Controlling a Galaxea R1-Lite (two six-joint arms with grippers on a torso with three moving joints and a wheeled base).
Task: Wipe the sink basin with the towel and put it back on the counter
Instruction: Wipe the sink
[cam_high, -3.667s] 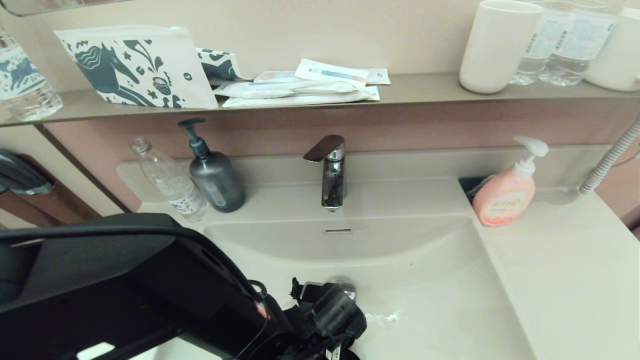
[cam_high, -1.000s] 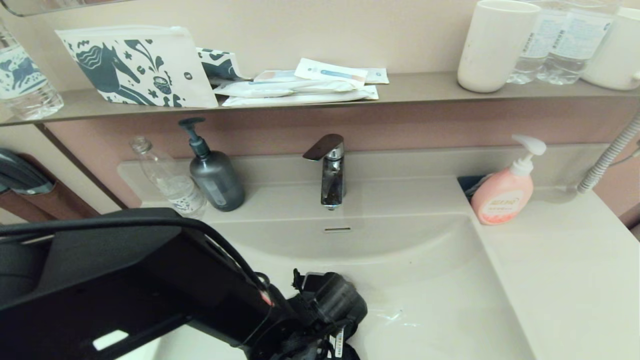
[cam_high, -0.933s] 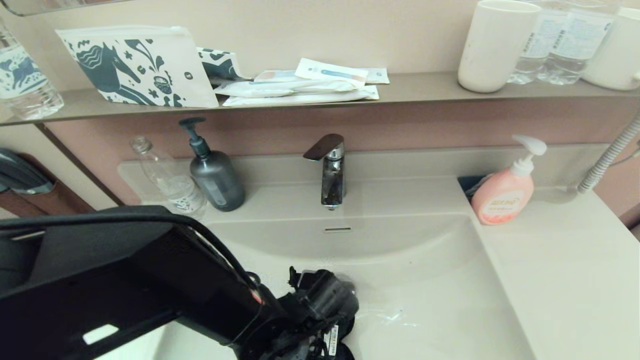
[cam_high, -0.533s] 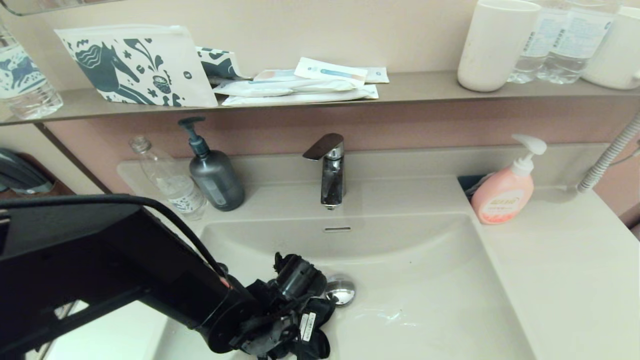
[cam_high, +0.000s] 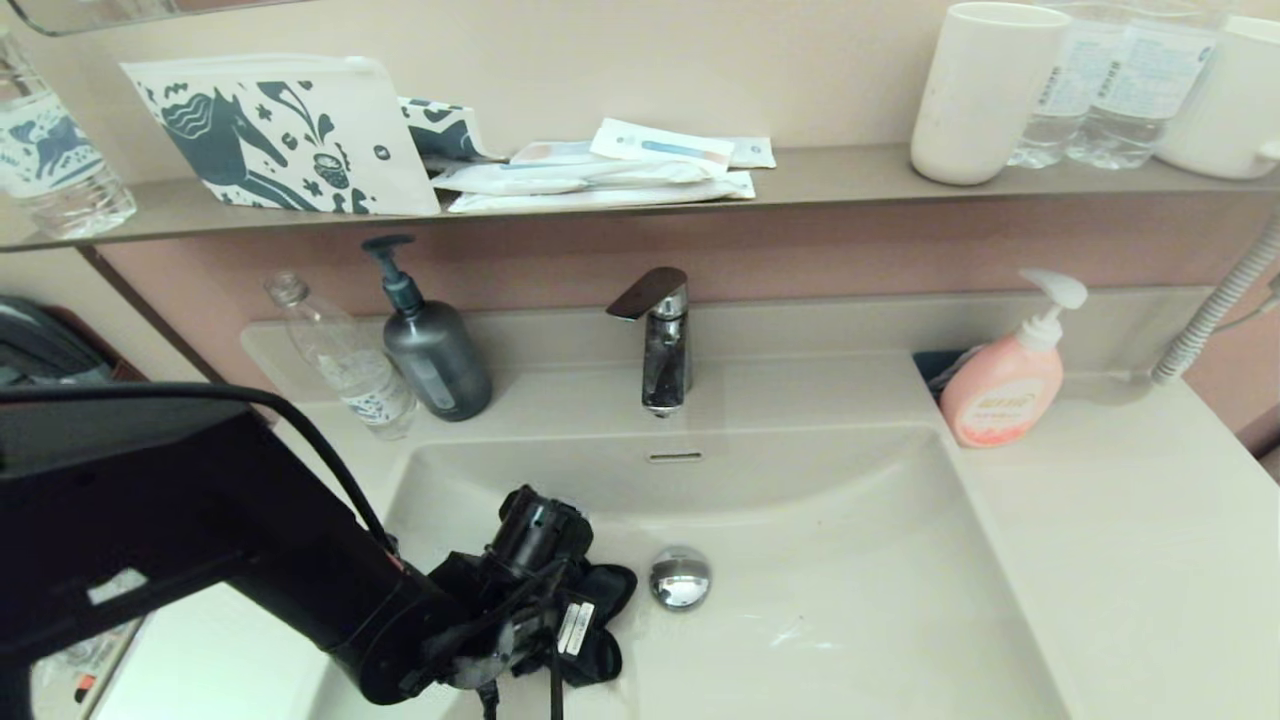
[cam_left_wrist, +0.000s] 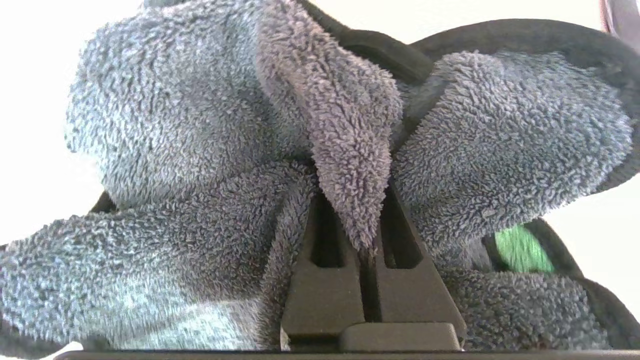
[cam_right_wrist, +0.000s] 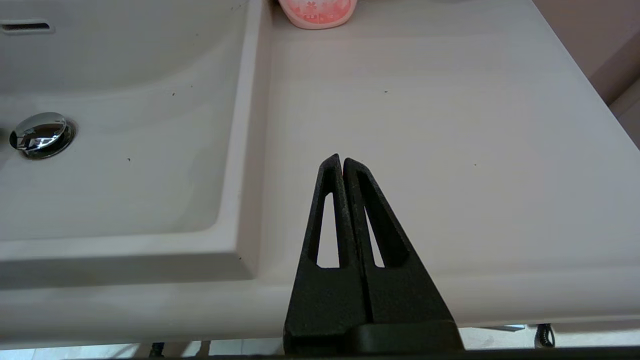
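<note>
While the left arm reaches down into the sink basin (cam_high: 860, 560), its left gripper (cam_left_wrist: 367, 240) pinches a fold of the towel (cam_left_wrist: 210, 165) between closed fingers, and the cloth rests bunched on the basin floor just left of the chrome drain plug (cam_high: 680, 578). Behind the basin stand a clear bottle (cam_high: 340, 360), a dark pump bottle (cam_high: 432, 345) and the faucet (cam_high: 660, 335). Farther right, a pink soap dispenser (cam_high: 1005, 385) stands on the counter (cam_high: 1130, 540), over whose front edge the right gripper (cam_right_wrist: 342, 162) hangs, fingers pressed together and holding nothing.
</note>
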